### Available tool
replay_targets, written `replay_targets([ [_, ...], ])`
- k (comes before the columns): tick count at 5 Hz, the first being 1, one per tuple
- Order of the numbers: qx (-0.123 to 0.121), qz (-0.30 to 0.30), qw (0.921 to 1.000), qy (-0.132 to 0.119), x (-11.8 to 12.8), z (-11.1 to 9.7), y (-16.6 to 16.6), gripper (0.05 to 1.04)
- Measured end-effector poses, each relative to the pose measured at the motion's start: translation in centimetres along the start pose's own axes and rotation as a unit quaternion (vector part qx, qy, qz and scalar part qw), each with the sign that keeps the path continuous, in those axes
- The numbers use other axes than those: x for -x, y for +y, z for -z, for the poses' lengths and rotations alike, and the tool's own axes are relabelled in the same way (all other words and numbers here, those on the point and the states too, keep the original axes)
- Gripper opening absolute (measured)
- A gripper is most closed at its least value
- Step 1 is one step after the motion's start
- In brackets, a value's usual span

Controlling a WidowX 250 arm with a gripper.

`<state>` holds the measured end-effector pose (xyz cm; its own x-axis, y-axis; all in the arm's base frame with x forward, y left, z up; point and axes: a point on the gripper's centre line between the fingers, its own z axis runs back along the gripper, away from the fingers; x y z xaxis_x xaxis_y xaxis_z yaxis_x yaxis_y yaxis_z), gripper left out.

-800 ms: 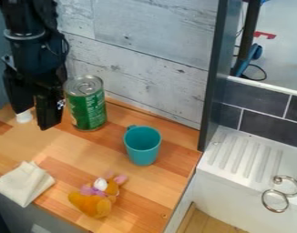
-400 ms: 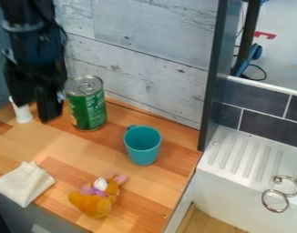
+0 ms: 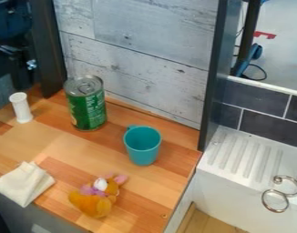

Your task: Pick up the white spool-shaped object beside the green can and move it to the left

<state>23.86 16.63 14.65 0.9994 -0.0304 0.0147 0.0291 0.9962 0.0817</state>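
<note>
Gripper (image 3: 12, 73) is hanging at the upper left of my camera view, beside the dark upright post (image 3: 48, 50), and I'm not making out anything in its hold. I can't tell from here whether it's standing wide or narrow. Nearest to it, the small white cylinder (image 3: 21, 108) is standing upright on the bench (image 3: 63, 143), below it in my view and touching nothing around it. Green can (image 3: 87, 105) is standing upright to the right of that, with the teal cup (image 3: 142, 145) sitting farther right, its open top facing up. Down toward the near edge, I'm seeing the folded cream cloth (image 3: 22, 184) lying at the left and the orange plush toy (image 3: 93, 202) lying to its right, the two apart.

As for the step, I'm judging this as a clear-of-contact moment, between handling moves, with nothing being grasped or pushed. Any next approach is calling for a slow line in over the cylinder. I'd be leaving room beside the post and the can, since a narrow upright piece like that is probably tipping at a light knock.
</note>
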Motion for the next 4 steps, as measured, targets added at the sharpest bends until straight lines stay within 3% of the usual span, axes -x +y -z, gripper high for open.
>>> replay_targets([
  [2,-0.020,-0.016,0.9997,-0.006,-0.7,1.7,5.0,1.002],
  [4,-0.014,-0.004,0.9999,-0.007,-2.9,4.7,7.4,1.002],
])
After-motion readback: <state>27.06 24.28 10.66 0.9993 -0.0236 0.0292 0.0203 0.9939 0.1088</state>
